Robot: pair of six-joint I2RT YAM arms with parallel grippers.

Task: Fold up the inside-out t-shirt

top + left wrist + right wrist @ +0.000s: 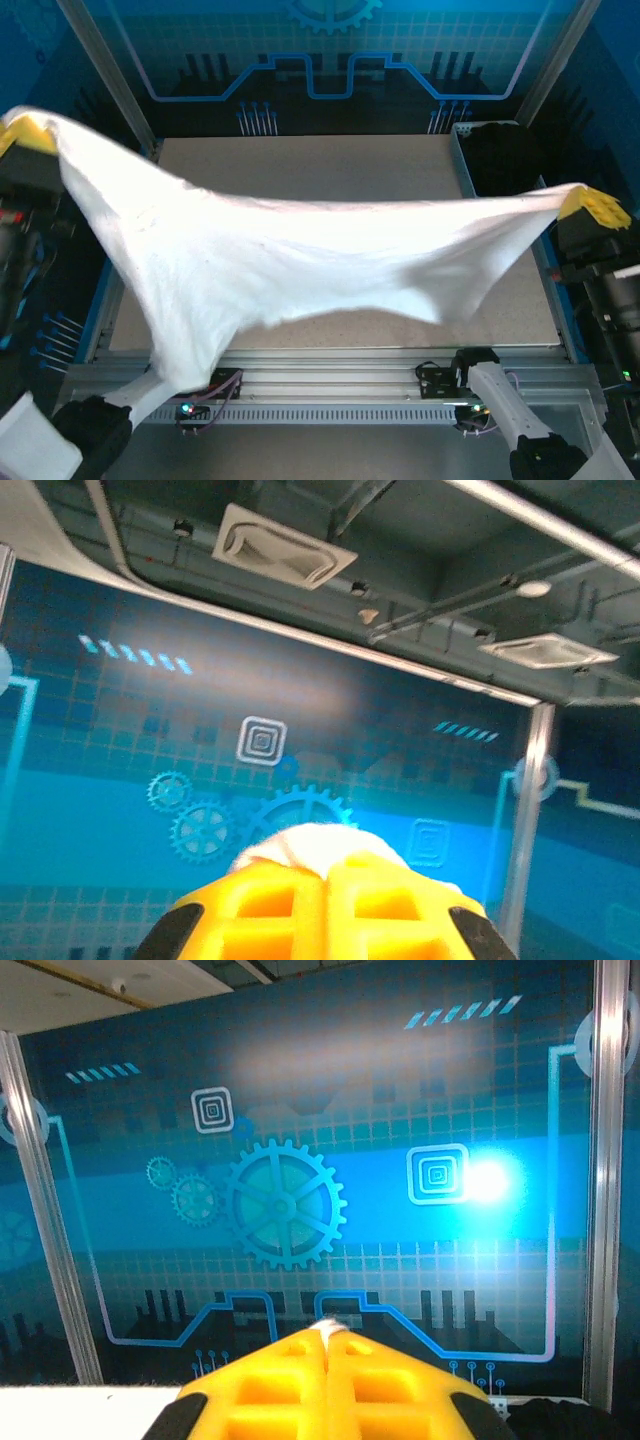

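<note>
So the inside-out t-shirt [290, 260] is hanging in mid-air over the tabletop [300, 165], strung out like a hammock between the two arms. The left pincer [28, 133] is up high at the far left, clamped together on a decent wad of white cloth. The right pincer [594, 207] sits lower at the right edge and is also squeezed together on the shirt, but from its wrist camera I can only spot a tiny sliver of white poking out between the yellow fingers. That's my main worry: the right grab looks thin, so if the arms pull any wider or move fast, that corner could pop loose and the whole thing would swing left. The second issue is that the shirt sags unevenly. The heavy part droops at the near left, right down past the tabletop's front edge and close to the left arm [100, 420], so lowering it from here could snag it there or lay it down bunched and crooked. The black garment [505, 150] at the far right looks safely apart from the shirt, I'd guess.
</note>
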